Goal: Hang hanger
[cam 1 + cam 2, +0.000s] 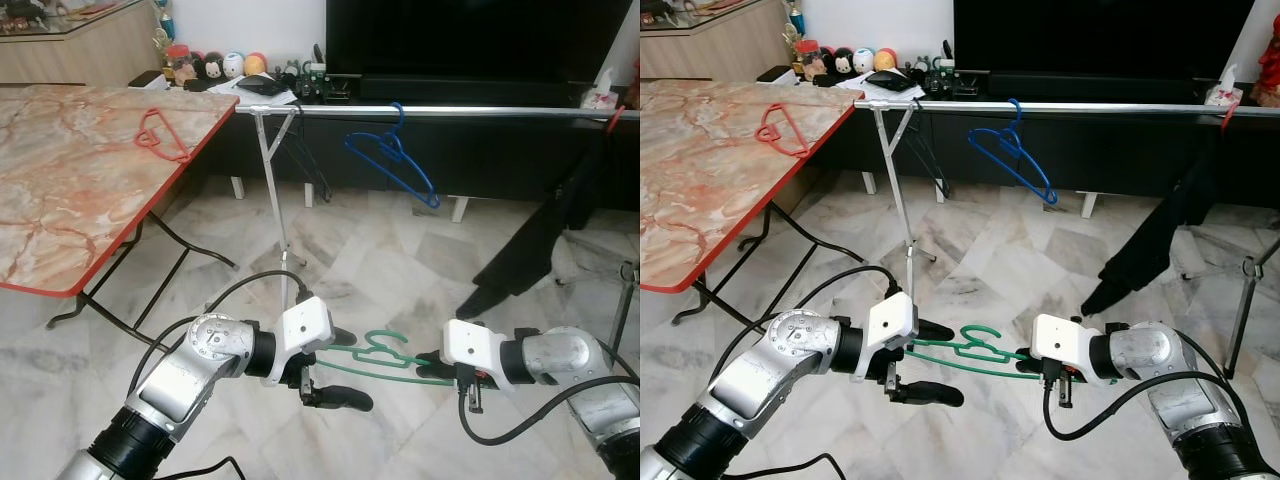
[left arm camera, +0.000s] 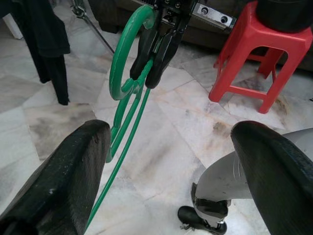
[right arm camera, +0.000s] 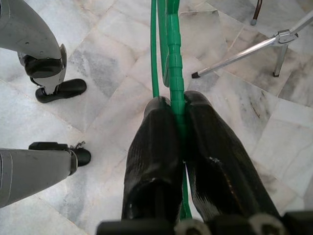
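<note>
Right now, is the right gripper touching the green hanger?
Touching. The right wrist view shows the right gripper with both black fingers pressed shut against the green hanger, no gap on either side.

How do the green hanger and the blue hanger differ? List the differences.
1. The green hanger is held low over the floor, pinched in the right hand; the blue hanger hangs by its hook on the metal rail.
2. The green one lies nearly flat; the blue one hangs down, tilted.
3. The open left hand flanks the green one; no hand is near the blue one.
Both are slim hangers with a hook.
</note>
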You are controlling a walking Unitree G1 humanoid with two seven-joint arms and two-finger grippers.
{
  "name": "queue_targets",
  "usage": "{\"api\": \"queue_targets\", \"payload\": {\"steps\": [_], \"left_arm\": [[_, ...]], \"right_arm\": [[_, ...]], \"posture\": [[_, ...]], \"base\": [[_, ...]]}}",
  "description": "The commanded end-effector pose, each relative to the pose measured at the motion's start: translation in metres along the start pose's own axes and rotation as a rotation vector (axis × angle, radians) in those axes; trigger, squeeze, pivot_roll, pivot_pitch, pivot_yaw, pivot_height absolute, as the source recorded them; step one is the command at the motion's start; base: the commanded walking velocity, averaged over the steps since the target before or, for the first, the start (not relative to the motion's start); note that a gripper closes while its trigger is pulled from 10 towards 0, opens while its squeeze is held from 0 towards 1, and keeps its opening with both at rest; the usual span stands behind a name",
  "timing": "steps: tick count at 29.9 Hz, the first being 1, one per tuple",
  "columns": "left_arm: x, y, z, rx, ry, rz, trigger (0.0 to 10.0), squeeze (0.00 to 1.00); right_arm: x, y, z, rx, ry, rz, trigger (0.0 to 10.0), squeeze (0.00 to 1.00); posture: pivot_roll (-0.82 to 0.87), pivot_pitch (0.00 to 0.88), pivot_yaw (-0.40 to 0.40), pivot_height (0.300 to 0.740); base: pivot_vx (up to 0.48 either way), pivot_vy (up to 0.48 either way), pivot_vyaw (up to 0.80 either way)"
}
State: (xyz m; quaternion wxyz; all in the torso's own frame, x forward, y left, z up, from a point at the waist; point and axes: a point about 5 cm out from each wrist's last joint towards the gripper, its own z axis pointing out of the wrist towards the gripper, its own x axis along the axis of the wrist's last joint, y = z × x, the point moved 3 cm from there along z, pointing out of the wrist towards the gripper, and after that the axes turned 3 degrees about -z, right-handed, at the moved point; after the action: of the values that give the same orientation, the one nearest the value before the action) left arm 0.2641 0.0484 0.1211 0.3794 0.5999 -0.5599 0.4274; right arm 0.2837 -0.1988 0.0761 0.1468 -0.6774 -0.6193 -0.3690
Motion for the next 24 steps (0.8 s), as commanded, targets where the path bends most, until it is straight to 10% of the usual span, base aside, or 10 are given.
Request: {"api": "queue_targets", "payload": {"steps": [1,22,23,24], "left_arm": [[0.001,-0.001,-0.001,-0.007,-0.011,0.016,10.0,1.00],[0.002,-0.001,0.001,-0.011,-0.010,0.018,10.0,1.00],[-0.003,-0.014,-0.028,0.157,0.003,-0.020,10.0,0.00],[-0.007,-0.020,-0.046,0.251,0.005,-0.039,10.0,0.00]], "right_arm": [[0.004,0.000,-0.001,0.007,0.007,-0.020,10.0,0.00],[0.006,0.000,-0.002,0.008,0.004,-0.020,10.0,0.00],[-0.015,0.001,0.005,-0.106,-0.015,0.091,10.0,0.00],[-0.031,0.000,0.010,-0.175,-0.041,0.165,10.0,0.00]], "posture": [[-0.02,0.000,0.039,0.716],[-0.02,0.000,0.040,0.716],[0.00,0.000,0.028,0.716],[0.00,0.000,0.027,0.716]], "base": [[0.000,0.000,0.00],[0.000,0.000,0.00],[0.000,0.000,0.00],[0.000,0.000,0.00]]}}
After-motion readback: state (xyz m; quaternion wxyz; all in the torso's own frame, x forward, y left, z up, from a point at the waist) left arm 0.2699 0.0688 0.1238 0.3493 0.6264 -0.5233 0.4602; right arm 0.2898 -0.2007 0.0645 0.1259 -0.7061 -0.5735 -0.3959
